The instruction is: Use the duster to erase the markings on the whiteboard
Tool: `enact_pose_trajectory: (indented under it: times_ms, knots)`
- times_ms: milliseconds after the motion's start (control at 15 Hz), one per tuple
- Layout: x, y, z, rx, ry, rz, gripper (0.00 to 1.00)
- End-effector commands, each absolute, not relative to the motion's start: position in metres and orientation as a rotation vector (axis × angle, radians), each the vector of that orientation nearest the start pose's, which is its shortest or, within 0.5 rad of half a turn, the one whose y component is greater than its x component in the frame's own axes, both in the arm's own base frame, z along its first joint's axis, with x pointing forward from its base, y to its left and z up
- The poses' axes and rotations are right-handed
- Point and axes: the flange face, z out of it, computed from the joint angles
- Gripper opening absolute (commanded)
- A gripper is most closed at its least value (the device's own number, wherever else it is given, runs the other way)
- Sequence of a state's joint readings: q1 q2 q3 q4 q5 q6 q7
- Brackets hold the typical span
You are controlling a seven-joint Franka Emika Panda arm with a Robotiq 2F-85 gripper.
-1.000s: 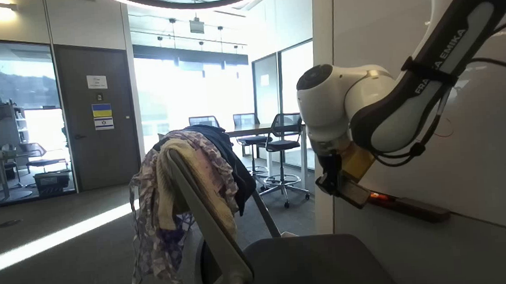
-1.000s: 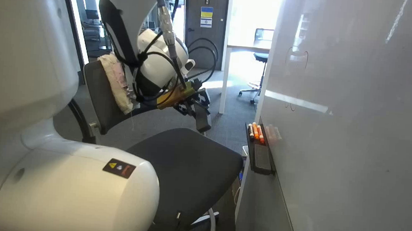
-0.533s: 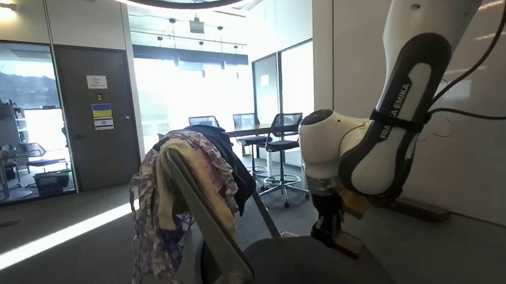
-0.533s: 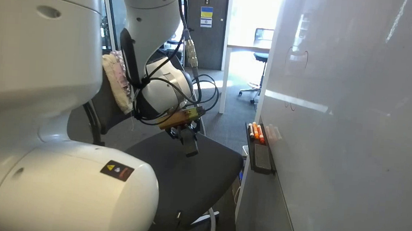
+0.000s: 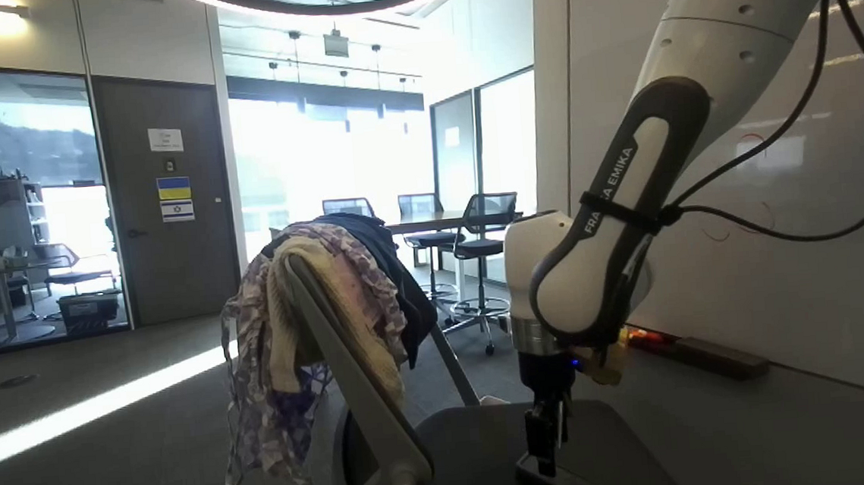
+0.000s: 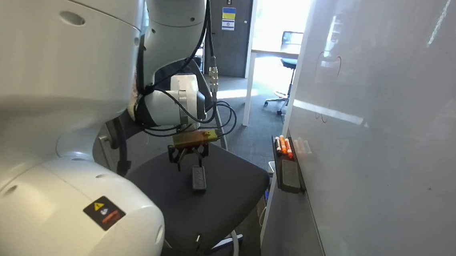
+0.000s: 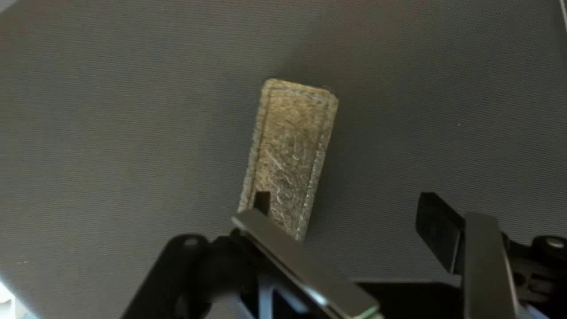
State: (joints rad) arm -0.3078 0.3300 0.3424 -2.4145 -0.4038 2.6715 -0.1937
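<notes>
The duster [image 7: 292,146], a narrow felt-faced block, lies on the dark chair seat [image 6: 231,192]. My gripper [image 7: 347,204] stands open above it. In the wrist view one finger overlaps the lower end of the duster and the other is well off to its right; whether the near finger touches it I cannot tell. In an exterior view the duster [image 6: 199,179] sits just below one fingertip of the gripper [image 6: 189,166]. Thin red markings [image 6: 340,65] show faintly on the whiteboard [image 6: 390,163], away from the gripper.
A narrow ledge [image 6: 297,177] on the whiteboard holds several markers [image 6: 283,144] and another dark block [image 6: 290,173]. The chair's backrest, draped with cloths [image 5: 330,303], rises beside the arm. Farther back are a table [image 5: 430,218] and chairs.
The arm has swung away from the whiteboard ledge and down to the chair seat. The jaws, earlier around the duster, have parted, and the duster now rests on the seat.
</notes>
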Motion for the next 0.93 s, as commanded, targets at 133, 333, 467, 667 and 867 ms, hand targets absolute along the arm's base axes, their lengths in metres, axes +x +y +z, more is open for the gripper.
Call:
enact_pose_trajectory:
  times_ms: [133, 333, 467, 667, 867]
  knots:
    - [0.484, 0.018, 0.249, -2.997, -0.945, 0.128, 1.0]
    - [0.471, 0.004, 0.29, -3.033, -0.842, 0.245, 1.0]
    - [0.459, -0.006, 0.315, -3.058, -0.787, 0.302, 1.0]
    - [0.441, -0.019, 0.354, -3.064, -0.729, 0.359, 1.0]
    - [0.427, -0.032, 0.381, -3.113, -0.593, 0.431, 1.0]
